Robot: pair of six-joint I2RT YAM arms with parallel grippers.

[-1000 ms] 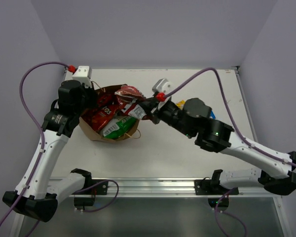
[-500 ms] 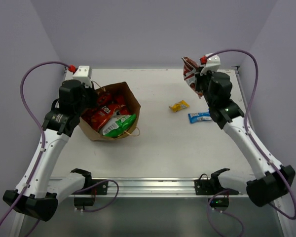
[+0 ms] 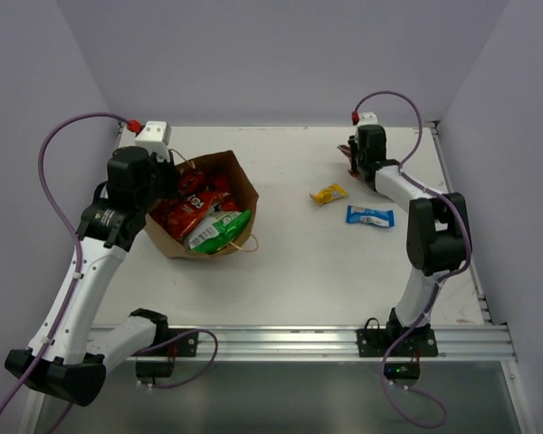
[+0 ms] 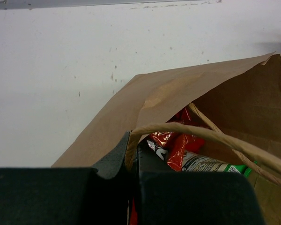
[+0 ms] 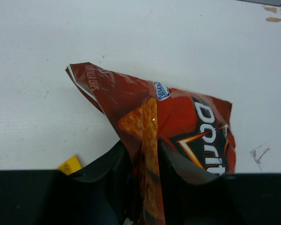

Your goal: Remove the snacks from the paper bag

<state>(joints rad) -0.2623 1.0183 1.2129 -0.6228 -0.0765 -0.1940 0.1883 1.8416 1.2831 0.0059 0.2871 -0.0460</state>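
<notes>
The brown paper bag (image 3: 237, 185) lies open on the left of the table. Inside it are red snack packets (image 3: 188, 210) and a white-green chip bag (image 3: 219, 230). My left gripper (image 3: 159, 177) is shut on the bag's rim and its twisted paper handle (image 4: 201, 133); in the left wrist view the gripper (image 4: 133, 157) shows red packets (image 4: 178, 143) just beyond it. My right gripper (image 3: 357, 163) is low over the far right of the table. In the right wrist view it (image 5: 147, 157) is opening to let go of a red-orange Doritos bag (image 5: 187, 122).
A small yellow wrapper (image 3: 328, 193) and a blue wrapper (image 3: 369, 215) lie on the table near the right gripper. The yellow one also shows in the right wrist view (image 5: 69, 165). The table's back edge and wall are close behind the right gripper.
My right arm has carried the Doritos bag from the paper bag's mouth across to the far right and lowered it towards the table. The left arm has not moved.
</notes>
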